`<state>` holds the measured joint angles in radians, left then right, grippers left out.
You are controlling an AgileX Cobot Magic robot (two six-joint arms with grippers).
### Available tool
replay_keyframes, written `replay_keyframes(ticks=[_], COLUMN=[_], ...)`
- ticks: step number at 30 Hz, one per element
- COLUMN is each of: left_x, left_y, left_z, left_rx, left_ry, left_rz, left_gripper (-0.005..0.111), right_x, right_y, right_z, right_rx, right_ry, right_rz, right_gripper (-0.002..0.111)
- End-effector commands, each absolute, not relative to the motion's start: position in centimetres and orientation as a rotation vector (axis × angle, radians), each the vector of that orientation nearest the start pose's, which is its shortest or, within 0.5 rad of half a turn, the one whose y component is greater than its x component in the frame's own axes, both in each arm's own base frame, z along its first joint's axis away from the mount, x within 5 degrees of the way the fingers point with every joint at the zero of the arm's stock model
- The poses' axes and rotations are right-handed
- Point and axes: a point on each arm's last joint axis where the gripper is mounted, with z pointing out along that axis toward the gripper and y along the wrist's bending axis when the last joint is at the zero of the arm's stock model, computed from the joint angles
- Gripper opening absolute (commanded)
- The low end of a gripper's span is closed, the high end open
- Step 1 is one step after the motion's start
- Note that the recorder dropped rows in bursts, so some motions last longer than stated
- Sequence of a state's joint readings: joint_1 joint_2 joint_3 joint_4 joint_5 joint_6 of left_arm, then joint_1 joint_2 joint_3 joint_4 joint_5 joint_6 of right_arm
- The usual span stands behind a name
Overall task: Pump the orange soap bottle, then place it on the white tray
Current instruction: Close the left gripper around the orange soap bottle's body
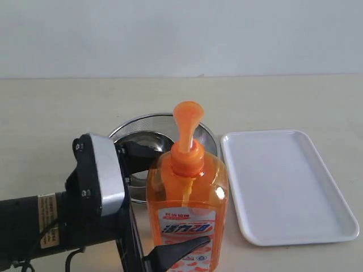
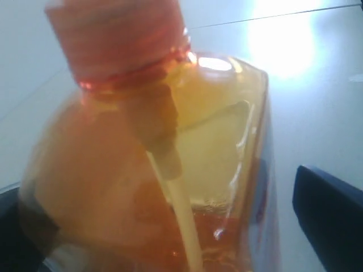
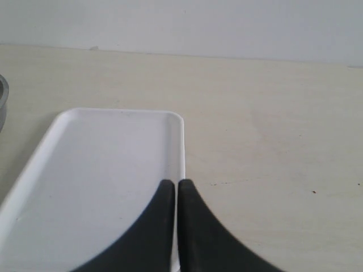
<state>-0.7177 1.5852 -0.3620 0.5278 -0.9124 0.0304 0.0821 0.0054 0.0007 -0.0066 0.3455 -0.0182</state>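
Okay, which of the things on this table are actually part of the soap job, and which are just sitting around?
Part of the job:
orange soap bottle
white tray

Just lying about:
steel bowl, behind the bottle in the exterior view

orange soap bottle (image 1: pixel 187 190), white tray (image 1: pixel 286 187), silver bowl (image 1: pixel 148 120)

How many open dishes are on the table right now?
2. A round steel bowl stands behind the orange soap bottle, partly hidden; the white tray lies beside the bottle, on the right arm's side. More could hide behind the left arm.
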Motion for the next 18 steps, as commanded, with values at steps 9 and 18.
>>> replay_keyframes(ticks=[9, 18], left_x=[17.5, 17.0], left_y=[-20.9, -21.0], left_z=[15.5, 15.3], left_rx=[1.221, 1.281], left_ry=[1.442, 1.433], left_rz=[-0.723, -0.749], left_gripper=[0.105, 0.054], right_x=[5.4, 5.4], right_y=[0.4, 0.4], right_z=[18.3, 18.3], right_rx=[-0.093, -0.093], right_ry=[1.815, 1.815], right_rz=[0.036, 0.036], right_gripper=[0.000, 0.000])
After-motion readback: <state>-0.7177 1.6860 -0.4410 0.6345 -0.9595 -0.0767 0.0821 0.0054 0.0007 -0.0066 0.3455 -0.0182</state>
